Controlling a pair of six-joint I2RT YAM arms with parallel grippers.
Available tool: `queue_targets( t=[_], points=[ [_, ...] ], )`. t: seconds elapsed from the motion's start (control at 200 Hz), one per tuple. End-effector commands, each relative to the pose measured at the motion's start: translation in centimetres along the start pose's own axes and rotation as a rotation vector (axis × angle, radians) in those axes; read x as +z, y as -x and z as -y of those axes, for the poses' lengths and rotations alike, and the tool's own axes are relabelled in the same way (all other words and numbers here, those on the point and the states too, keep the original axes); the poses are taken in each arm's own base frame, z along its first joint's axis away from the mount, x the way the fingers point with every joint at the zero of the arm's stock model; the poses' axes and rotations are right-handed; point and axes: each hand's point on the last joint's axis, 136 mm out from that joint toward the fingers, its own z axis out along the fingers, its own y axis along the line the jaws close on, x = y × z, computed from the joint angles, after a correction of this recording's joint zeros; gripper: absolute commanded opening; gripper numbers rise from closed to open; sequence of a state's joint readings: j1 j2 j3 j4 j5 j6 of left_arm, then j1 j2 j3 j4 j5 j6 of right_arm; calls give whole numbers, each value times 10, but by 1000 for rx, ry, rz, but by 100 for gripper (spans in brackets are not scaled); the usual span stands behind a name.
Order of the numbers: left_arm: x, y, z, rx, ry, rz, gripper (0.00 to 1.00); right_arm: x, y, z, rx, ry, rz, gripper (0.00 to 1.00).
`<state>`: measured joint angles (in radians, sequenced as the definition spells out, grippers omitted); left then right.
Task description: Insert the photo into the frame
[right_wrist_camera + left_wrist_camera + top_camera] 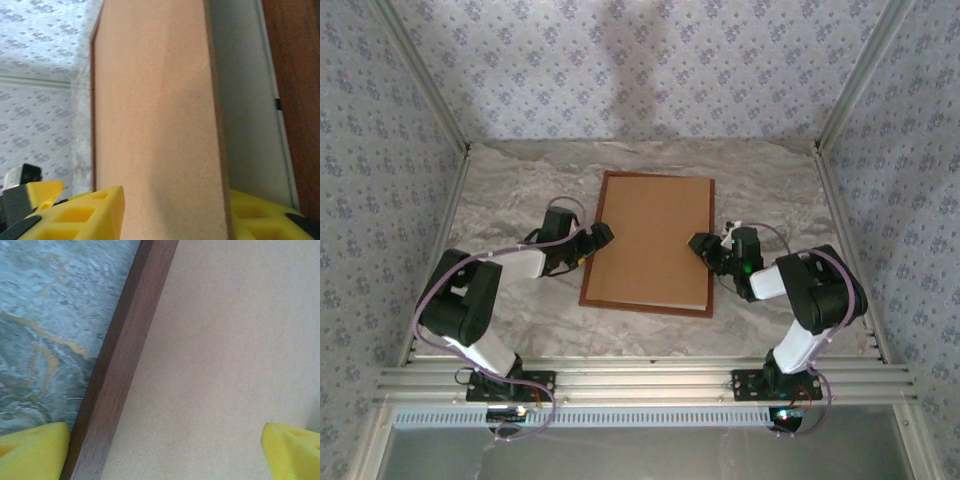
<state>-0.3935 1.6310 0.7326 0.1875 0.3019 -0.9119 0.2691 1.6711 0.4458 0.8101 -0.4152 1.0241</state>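
The large rectangular picture frame of dark reddish-brown wood (pixel 645 307) lies flat at the centre of the grey marbled table (pixel 510 190), back side up. A plain brown cardboard backing board (pixel 655 240) covers its opening.

Left arm: the left gripper (pixel 597 238) is positioned at the frame's left rail, near the midpoint of that rail. In the left wrist view its yellow fingertips (pixel 31 452) stand wide apart. One is over the table outside the rail, the other over the backing board. Nothing is held between them.

Right arm: the right gripper (pixel 175 216) is positioned at the frame's right side. Its yellow fingers (pixel 95 215) stand part-way apart, one on each side of the backing board's right edge. Whether either pad touches the board cannot be determined. On this side the board's edge stands clear of a cream-white mat border (pixel 245 100), which shows beneath it, with the wooden rail just beyond the mat.
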Motion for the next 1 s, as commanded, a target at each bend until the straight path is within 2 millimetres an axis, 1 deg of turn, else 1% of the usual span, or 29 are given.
queue_targets(
  t=[0.0,0.07,0.195,0.305,0.515,0.84,0.994],
  points=[
    [12,-45,-9,-52,4,-174,98,-8,-3,27,-38,-197,-21,49],
    [13,-45,-8,-52,2,-174,98,-13,0,22,-83,-237,-27,52],
    [14,-45,-8,-53,-1,-175,98,-20,6,14,-157,-309,-40,55],
    [14,-45,-8,-55,-1,-176,98,-25,8,11,-190,-353,-57,57],
    [14,-44,-6,-53,-5,-175,98,-28,10,14,-212,-411,-79,59],
    [14,-43,-5,-50,-6,-176,98,-28,9,17,-248,-465,-107,62],
    [14,-43,-5,-49,-6,-177,98,-33,14,18,-293,-527,-115,63]
  ],
)
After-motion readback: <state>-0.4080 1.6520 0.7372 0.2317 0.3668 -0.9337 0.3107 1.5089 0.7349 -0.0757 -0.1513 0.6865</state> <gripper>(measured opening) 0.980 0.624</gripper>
